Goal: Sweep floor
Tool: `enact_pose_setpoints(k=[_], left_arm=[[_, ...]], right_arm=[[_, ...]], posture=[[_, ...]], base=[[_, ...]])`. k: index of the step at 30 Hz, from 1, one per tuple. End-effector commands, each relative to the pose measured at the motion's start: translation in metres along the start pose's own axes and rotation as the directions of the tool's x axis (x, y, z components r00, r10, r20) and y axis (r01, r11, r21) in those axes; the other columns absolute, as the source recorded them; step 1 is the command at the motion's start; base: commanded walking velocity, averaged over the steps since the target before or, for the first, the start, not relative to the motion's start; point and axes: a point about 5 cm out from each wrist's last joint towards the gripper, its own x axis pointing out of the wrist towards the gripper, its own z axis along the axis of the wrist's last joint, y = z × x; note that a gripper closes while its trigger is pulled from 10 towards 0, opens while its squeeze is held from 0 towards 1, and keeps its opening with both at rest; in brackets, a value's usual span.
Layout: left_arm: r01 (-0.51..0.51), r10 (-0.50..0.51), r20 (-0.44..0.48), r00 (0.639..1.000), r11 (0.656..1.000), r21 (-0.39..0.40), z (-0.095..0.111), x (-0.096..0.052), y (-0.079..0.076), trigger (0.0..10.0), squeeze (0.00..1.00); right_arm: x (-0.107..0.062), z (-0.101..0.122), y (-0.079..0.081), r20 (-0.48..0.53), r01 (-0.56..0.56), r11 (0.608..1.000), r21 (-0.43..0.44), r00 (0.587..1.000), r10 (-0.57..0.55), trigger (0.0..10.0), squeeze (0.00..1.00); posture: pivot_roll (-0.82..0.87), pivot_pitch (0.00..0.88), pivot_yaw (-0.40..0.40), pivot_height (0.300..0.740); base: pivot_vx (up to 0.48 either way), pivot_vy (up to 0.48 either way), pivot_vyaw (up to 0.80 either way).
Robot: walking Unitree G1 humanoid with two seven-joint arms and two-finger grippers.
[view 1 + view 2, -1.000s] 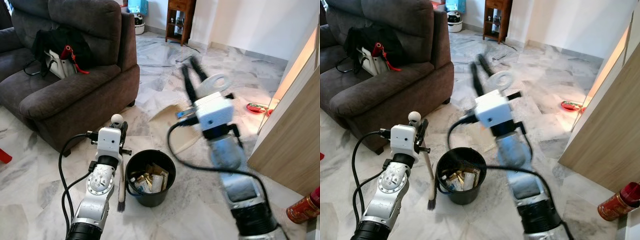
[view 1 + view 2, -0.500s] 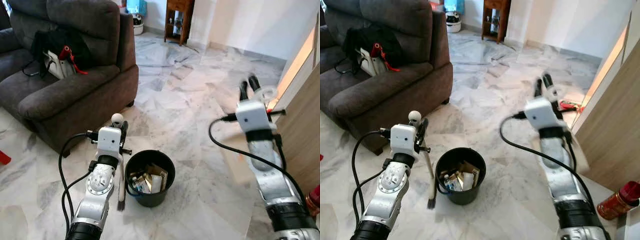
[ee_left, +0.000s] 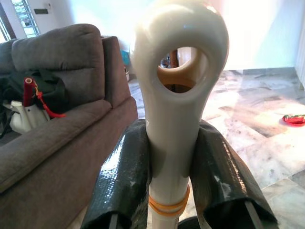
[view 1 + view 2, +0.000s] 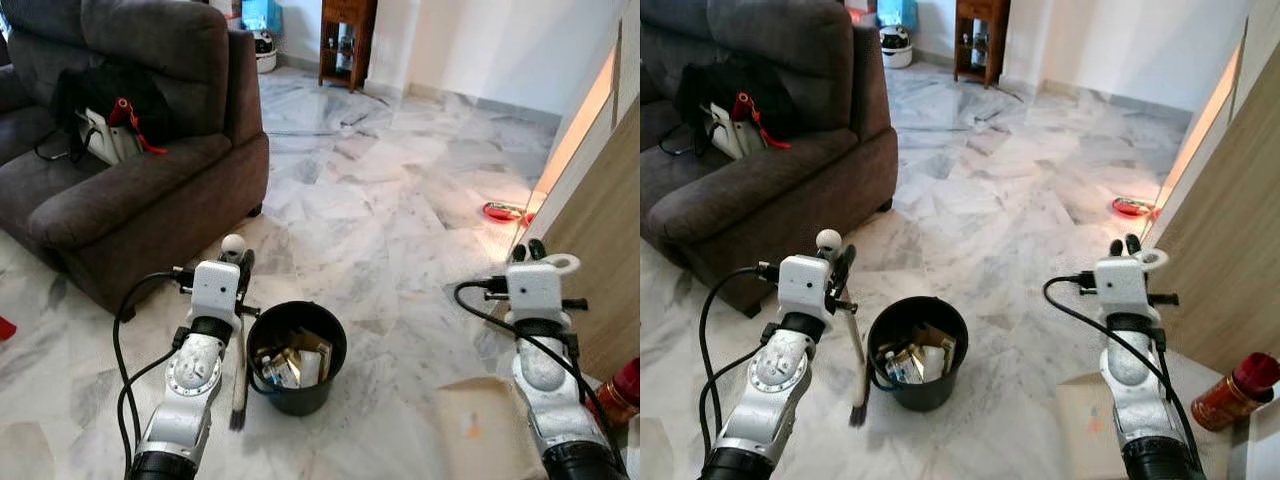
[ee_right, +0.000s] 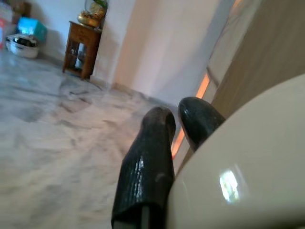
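Cream plastic brush handle [image 3: 177,95] sits clamped between my left gripper's [image 4: 236,262] fingers, bristles at the marble floor [image 4: 380,210] beside the black bin [image 4: 296,355]. My right gripper [image 4: 1124,246] pinches what looks like the dustpan [image 4: 490,435] handle, pan low by the wooden panel [image 4: 600,260].

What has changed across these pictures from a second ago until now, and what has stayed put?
The right pincer, holding the cream dustpan, swung from above the black bin out to the robot's right and lowered the pan to the floor. The left pincer stayed clamped on the brush beside the bin.
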Motion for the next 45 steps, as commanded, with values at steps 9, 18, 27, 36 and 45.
enact_pose_setpoints(k=[9, 18, 27, 36, 45], left_arm=[[-0.034, 0.034, 0.001, 0.999, 0.999, -0.017, -0.001, -0.010, 0.013, 10.0, 0.00], [0.003, -0.003, -0.027, 1.000, 1.000, -0.027, -0.008, -0.016, 0.006, 10.0, 0.00], [0.026, -0.027, -0.018, 0.999, 0.999, -0.022, -0.008, -0.015, 0.000, 10.0, 0.00], [0.030, -0.030, -0.013, 0.999, 0.999, -0.027, -0.009, -0.014, -0.001, 10.0, 0.00], [0.037, -0.038, -0.009, 0.999, 0.999, -0.030, -0.009, -0.014, -0.004, 10.0, 0.00]], right_arm=[[0.000, -0.002, -0.002, -0.005, 0.001, 0.990, 0.139, 1.000, 0.000, 10.0, 0.00], [0.002, 0.000, 0.001, 0.016, -0.023, 0.983, 0.181, 1.000, 0.020, 10.0, 0.00], [0.002, -0.001, 0.003, 0.026, -0.036, 0.977, 0.210, 0.999, 0.031, 10.0, 0.00], [0.003, 0.003, 0.009, 0.046, -0.060, 0.973, 0.223, 0.998, 0.051, 10.0, 0.00], [0.004, 0.003, 0.007, 0.053, -0.067, 0.973, 0.220, 0.997, 0.057, 10.0, 0.00]], posture=[[0.06, 0.000, -0.005, 0.740], [0.06, 0.000, -0.010, 0.740], [0.06, 0.000, -0.019, 0.740], [0.06, 0.000, -0.030, 0.740], [0.05, 0.000, -0.036, 0.740]], base=[[0.000, 0.000, 0.00], [0.000, 0.000, 0.00], [0.000, 0.000, 0.00], [-0.028, 0.000, 0.00], [-0.255, 0.000, 0.00]])
